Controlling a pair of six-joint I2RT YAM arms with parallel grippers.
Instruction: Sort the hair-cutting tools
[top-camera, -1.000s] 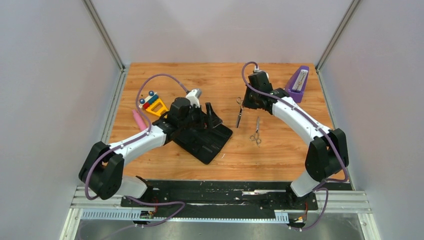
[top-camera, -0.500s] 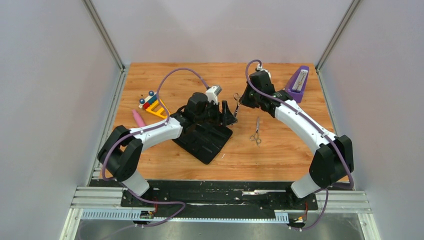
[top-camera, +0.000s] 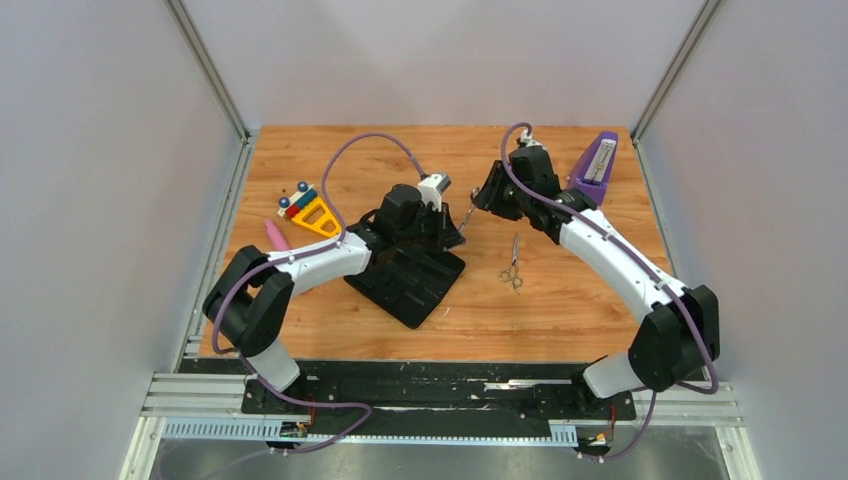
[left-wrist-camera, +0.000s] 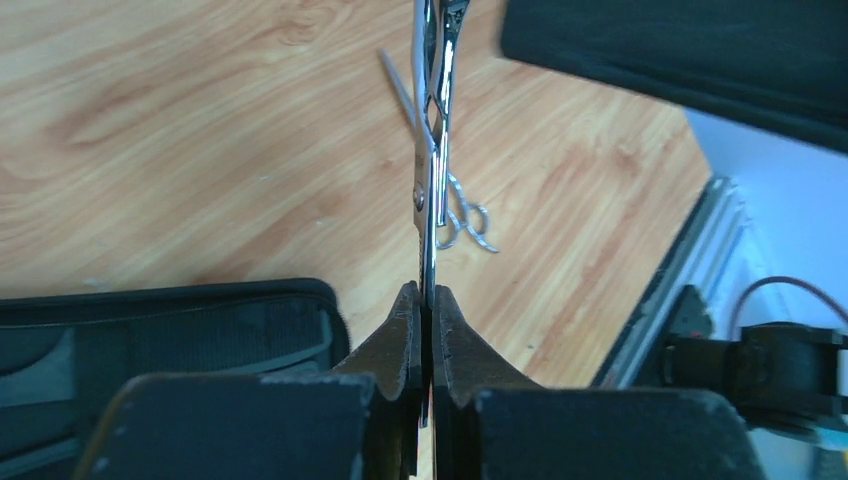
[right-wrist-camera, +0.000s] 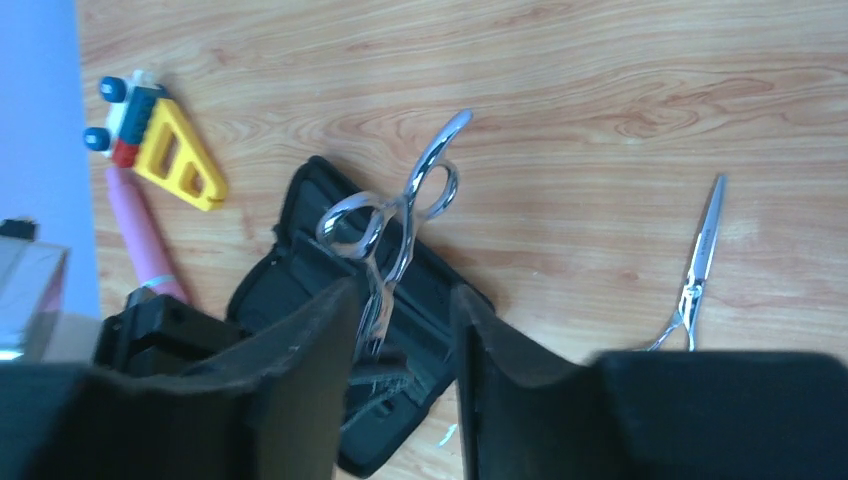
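My left hand (left-wrist-camera: 428, 335) clamped shut on scissors (left-wrist-camera: 432, 150) blade; right hand (right-wrist-camera: 405, 330) part open, gripping nothing. Light, stiff, slick steel: grip near pivot screw.

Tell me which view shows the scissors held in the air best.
Left wrist: the held scissors appear close, edge-on, blades clamped in the shut left gripper. Right wrist shows their finger loops just beyond the open right gripper. Top shows a thin sliver.

Glossy metal scissors (left-wrist-camera: 431, 190), smooth wooden table (left-wrist-camera: 180, 150)
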